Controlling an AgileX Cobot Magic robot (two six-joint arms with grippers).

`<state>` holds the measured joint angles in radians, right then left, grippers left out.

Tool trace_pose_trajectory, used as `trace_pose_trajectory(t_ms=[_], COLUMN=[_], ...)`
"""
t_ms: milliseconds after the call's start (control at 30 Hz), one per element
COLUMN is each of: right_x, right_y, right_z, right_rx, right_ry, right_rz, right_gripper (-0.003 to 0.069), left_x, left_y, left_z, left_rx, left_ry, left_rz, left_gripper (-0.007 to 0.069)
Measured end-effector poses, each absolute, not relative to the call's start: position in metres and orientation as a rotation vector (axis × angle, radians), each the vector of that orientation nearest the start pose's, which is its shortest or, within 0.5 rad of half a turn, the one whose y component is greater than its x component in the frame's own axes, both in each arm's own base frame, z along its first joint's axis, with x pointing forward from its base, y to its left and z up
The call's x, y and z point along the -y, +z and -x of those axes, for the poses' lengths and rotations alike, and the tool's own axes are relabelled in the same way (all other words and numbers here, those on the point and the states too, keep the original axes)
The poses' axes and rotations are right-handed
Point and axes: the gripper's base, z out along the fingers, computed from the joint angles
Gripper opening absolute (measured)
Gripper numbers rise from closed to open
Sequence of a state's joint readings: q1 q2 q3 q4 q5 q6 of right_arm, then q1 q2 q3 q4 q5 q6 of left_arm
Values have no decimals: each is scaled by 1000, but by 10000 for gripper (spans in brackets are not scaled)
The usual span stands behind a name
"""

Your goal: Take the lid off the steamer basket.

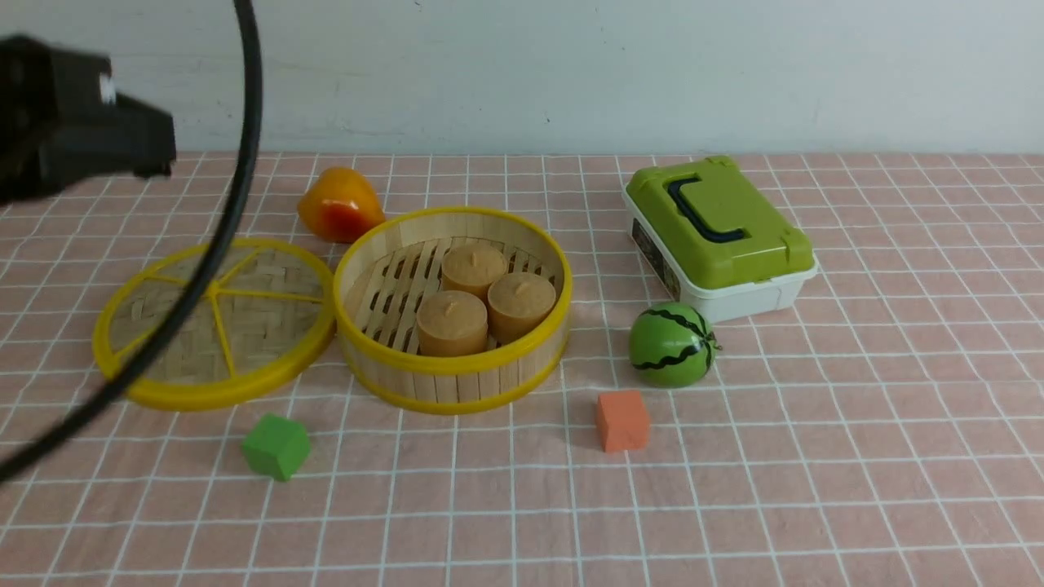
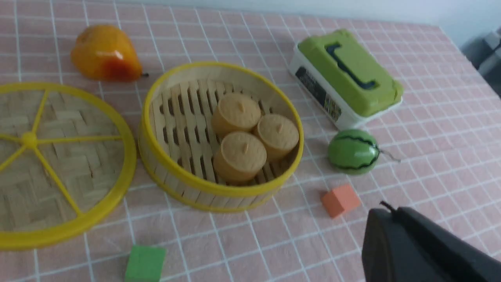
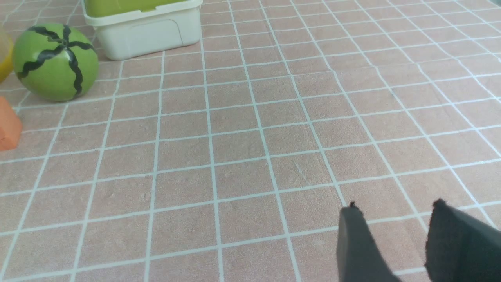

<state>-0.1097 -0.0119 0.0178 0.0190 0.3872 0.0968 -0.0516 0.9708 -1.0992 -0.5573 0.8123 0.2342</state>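
Green cube [image 1: 276, 446] foreground: lid [image 1: 216, 322] lies flat just left of the steamer basket [image 1: 453, 375], set aside to expose buns [image 1: 475, 302]. My left gripper [image 2: 387, 219] hangs closed and empty; right gripper [image 3: 395, 205] parted, idle.

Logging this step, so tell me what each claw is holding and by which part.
Nothing. The left claw is shut and empty; the right claw is open over the tablecloth. The lid lies flat beside the steamer basket.

A pink cloth [image 1: 816, 456] with white lines making squares is spread out wide. Behind it stands a plain pale wall [image 1: 652, 73]. The light is soft.
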Motion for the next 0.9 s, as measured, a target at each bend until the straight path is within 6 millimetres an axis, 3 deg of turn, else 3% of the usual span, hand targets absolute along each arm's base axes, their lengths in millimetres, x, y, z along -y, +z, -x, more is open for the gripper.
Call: trace_pose_trajectory(t_ms=[167,267,300,333,533,733,900], right_x=[5,5,5,5,5,5,5], right_y=[173,173,173,173,173,173,173], right_z=[-52,-52,-52,-52,-52,-52,-52], right_rx=[-1865,-1865,-1865,-1865,-1865,-1865,-1865], right_ry=[10,10,10,10,10,10,10], right_rz=[-205,-205,-205,-205,-205,-205,-205], right_gripper=[241,241,241,241,241,241,241], left_x=[44,45,46,46,47,42,33], left_y=[388,384,384,383,370,365,368], left_z=[-156,-142,-124,-122,-66,-41,-36], left_rx=[-2118,-2093,-2034,-2027,-1795,-1696,-1633], left_ry=[-517,-515,-511,-511,-508,-424,-260], left_rz=[-208,-247,-292,-297,-372,-387,-386], left_gripper=[-13,-13,-13,-13,-13,-13,-13])
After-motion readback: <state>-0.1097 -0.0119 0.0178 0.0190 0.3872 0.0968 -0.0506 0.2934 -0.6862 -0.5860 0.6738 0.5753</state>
